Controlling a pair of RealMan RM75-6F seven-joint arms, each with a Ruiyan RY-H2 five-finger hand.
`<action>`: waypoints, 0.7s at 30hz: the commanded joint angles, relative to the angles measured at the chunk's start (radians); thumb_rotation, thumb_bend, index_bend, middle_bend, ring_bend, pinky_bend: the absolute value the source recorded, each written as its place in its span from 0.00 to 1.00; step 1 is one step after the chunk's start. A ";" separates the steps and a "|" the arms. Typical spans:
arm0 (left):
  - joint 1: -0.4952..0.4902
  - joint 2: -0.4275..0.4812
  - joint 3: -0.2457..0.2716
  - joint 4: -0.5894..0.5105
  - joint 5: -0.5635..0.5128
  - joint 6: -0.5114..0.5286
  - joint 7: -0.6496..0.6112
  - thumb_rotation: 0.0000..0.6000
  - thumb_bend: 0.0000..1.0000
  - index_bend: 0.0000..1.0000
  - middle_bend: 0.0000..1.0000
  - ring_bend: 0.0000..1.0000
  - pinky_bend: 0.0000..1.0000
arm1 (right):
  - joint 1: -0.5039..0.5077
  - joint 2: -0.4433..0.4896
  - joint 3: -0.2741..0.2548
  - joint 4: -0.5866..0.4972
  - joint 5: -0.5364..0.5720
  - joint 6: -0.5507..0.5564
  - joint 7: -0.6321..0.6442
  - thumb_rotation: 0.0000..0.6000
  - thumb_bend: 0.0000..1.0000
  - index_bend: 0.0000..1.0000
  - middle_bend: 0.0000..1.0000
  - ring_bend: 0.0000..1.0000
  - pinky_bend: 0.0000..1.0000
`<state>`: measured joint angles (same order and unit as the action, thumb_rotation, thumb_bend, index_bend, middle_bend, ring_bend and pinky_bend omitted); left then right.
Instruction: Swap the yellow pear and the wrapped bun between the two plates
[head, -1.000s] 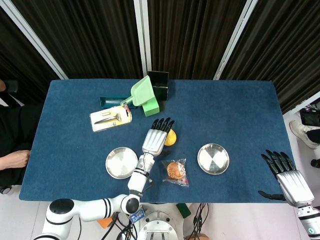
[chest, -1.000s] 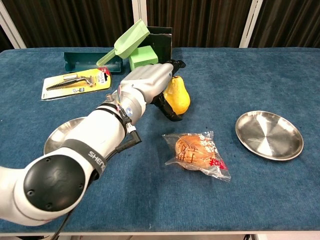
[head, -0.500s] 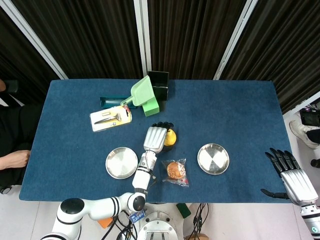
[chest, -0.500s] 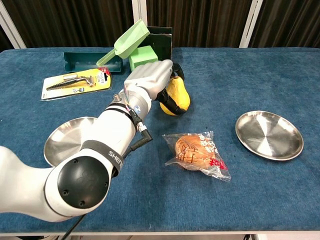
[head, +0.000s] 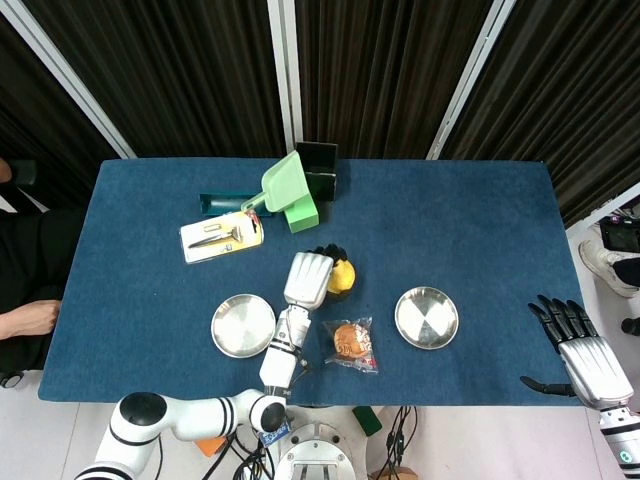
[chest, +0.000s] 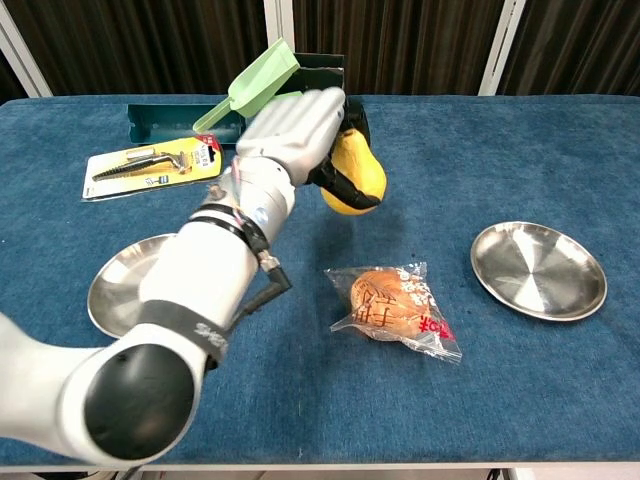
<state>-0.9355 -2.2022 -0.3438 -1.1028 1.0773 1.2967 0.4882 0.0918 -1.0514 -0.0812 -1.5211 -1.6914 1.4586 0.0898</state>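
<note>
My left hand grips the yellow pear and holds it lifted above the blue table, between the two plates. The wrapped bun lies on the cloth in its clear bag, just in front of the pear. An empty steel plate sits to the left and another empty one to the right. My right hand hovers off the table's right front corner, fingers spread, holding nothing.
At the back left stand a green scoop on a green block, a dark box, a dark green tray and a packaged tool card. A person's hand rests at the left edge.
My left hand closed its fingers around the pear and raised it off the cloth. The right hand stayed almost still.
</note>
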 joint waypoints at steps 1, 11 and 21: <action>0.133 0.222 0.116 -0.356 0.082 0.123 0.133 1.00 0.28 0.58 0.63 0.60 0.64 | -0.002 -0.003 0.000 -0.004 0.001 -0.001 -0.011 0.77 0.14 0.00 0.00 0.00 0.00; 0.329 0.530 0.304 -0.684 0.082 0.168 0.174 1.00 0.29 0.58 0.63 0.60 0.64 | -0.012 -0.021 -0.008 -0.029 -0.019 0.005 -0.087 0.78 0.14 0.00 0.00 0.00 0.00; 0.389 0.535 0.375 -0.605 0.104 0.086 0.119 1.00 0.21 0.52 0.52 0.51 0.55 | -0.021 -0.029 -0.008 -0.028 -0.019 0.013 -0.102 0.78 0.14 0.00 0.00 0.00 0.00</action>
<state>-0.5534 -1.6609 0.0269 -1.7196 1.1824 1.3990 0.6124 0.0712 -1.0802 -0.0897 -1.5491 -1.7108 1.4713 -0.0123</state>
